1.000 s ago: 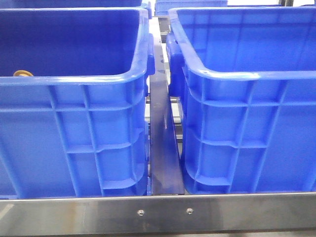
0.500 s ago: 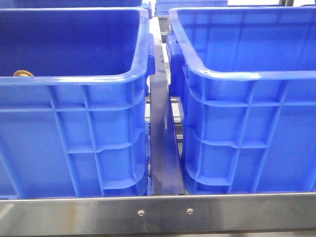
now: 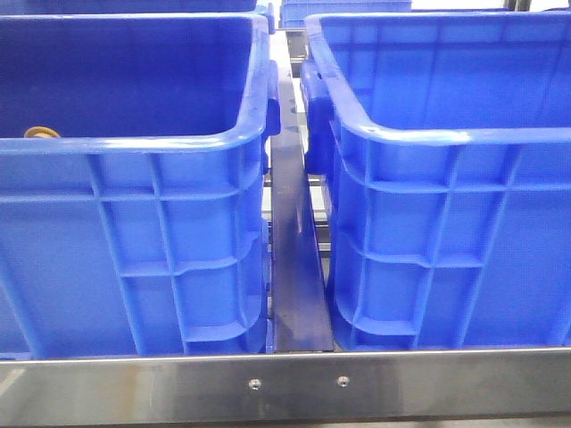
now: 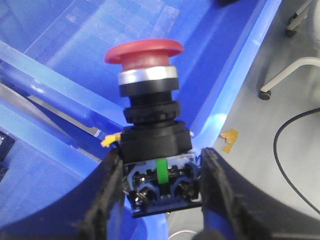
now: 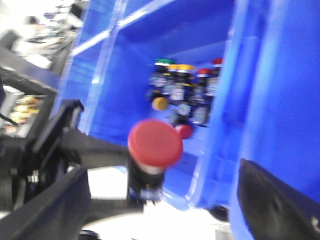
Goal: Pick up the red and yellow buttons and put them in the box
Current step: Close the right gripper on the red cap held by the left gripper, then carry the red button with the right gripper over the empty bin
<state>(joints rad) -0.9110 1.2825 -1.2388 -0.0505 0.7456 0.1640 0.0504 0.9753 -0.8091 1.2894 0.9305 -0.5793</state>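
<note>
My left gripper (image 4: 161,186) is shut on the black contact block of a red mushroom-head push button (image 4: 144,51) and holds it in the air over the rim of a blue crate (image 4: 235,85). The same red button (image 5: 155,142) shows blurred in the right wrist view, between my right gripper's (image 5: 162,202) wide-apart fingers, which do not touch it. Behind it, a blue crate (image 5: 125,65) holds several buttons (image 5: 185,92), with a loose yellow cap (image 5: 160,103) and a red cap (image 5: 184,131). No arm shows in the front view.
Two deep blue crates, the left one (image 3: 134,223) and the right one (image 3: 446,223), stand side by side with a narrow metal rail (image 3: 294,267) between them. A yellowish round thing (image 3: 40,133) peeks over the left crate's rim. A steel bar (image 3: 285,383) runs along the front.
</note>
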